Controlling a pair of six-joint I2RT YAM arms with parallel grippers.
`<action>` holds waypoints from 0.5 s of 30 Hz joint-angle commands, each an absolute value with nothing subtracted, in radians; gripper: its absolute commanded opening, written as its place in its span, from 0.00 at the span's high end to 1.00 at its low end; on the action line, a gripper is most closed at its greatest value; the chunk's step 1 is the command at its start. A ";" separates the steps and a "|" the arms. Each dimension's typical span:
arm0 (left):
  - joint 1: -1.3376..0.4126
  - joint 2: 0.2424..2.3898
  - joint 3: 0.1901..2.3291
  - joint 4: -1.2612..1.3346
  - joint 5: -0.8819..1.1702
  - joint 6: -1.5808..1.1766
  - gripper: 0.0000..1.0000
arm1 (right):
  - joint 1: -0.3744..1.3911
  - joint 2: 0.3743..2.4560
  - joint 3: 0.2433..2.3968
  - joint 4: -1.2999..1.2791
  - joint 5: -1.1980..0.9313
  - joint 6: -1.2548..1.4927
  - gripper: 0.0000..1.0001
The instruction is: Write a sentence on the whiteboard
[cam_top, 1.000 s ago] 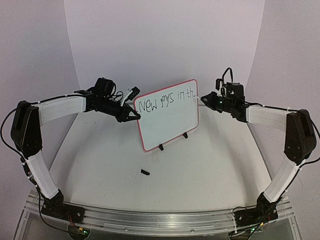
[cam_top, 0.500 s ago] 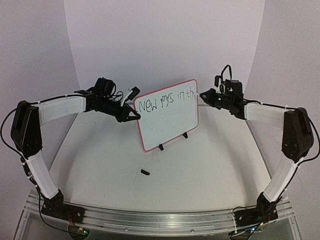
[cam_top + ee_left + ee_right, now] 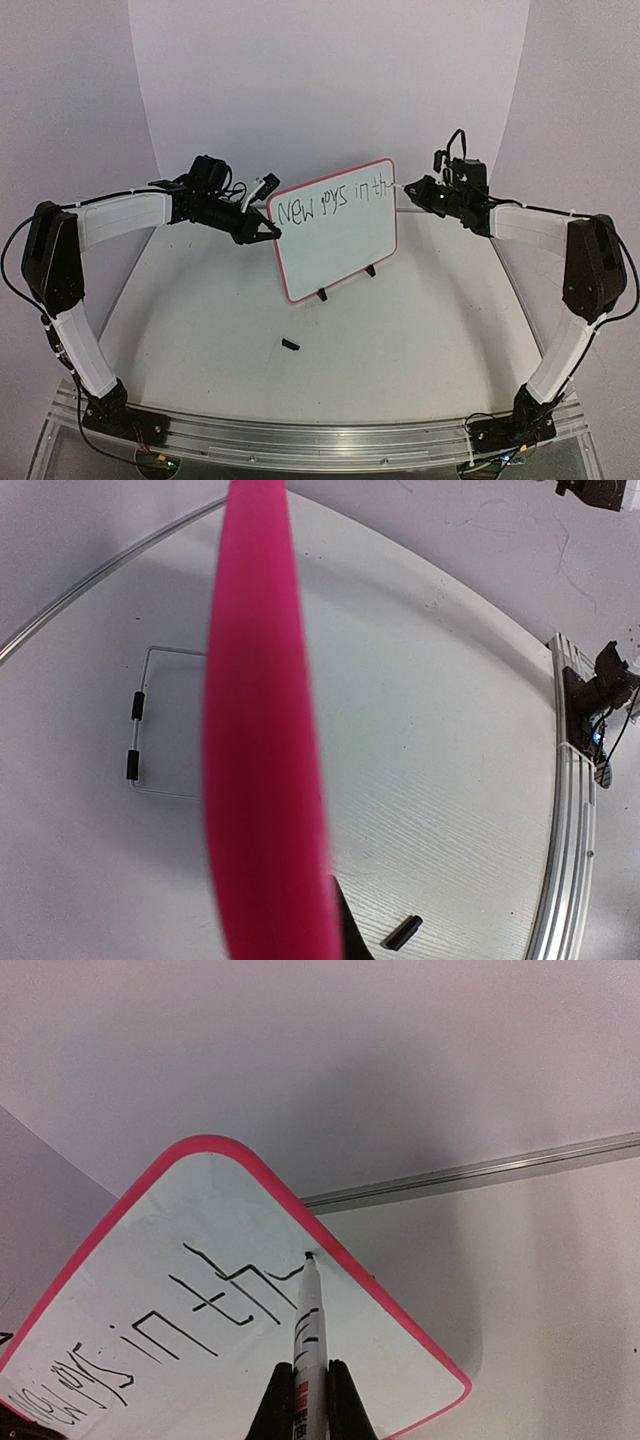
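The whiteboard (image 3: 340, 250) stands tilted on its black feet (image 3: 322, 294) near the middle of the bench, nearer the far edge, with the left gripper (image 3: 270, 232) closed on its left frame edge. The right gripper (image 3: 307, 1385) is pinched tight on a marker pen (image 3: 309, 1330), whose tip touches the board by its upper right edge at the end of the sentence (image 3: 330, 203), one row ending "in th". A small black piece (image 3: 291, 345) lies toward the near edge.
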State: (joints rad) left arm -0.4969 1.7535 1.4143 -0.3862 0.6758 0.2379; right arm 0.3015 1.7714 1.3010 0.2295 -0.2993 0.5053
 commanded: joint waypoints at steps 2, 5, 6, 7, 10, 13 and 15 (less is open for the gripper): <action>-0.528 1.793 1.414 -0.507 0.688 0.265 1.00 | 0.294 1.784 1.364 0.259 -0.293 0.505 1.00; -0.528 1.793 1.414 -0.506 0.689 0.264 1.00 | 0.295 1.788 1.373 0.259 -0.312 0.502 1.00; -0.528 1.794 1.414 -0.507 0.689 0.264 1.00 | 0.295 1.790 1.375 0.259 -0.321 0.502 1.00; -0.528 1.793 1.414 -0.507 0.689 0.264 1.00 | 0.294 1.794 1.377 0.259 -0.331 0.503 1.00; -0.528 1.793 1.414 -0.508 0.689 0.265 1.00 | 0.294 1.807 1.378 0.259 -0.360 0.505 1.00; -0.528 1.793 1.414 -0.508 0.689 0.264 1.00 | 0.294 1.813 1.372 0.259 -0.378 0.506 1.00; -0.528 1.793 1.414 -0.508 0.690 0.264 1.00 | 0.294 1.813 1.365 0.259 -0.383 0.506 1.00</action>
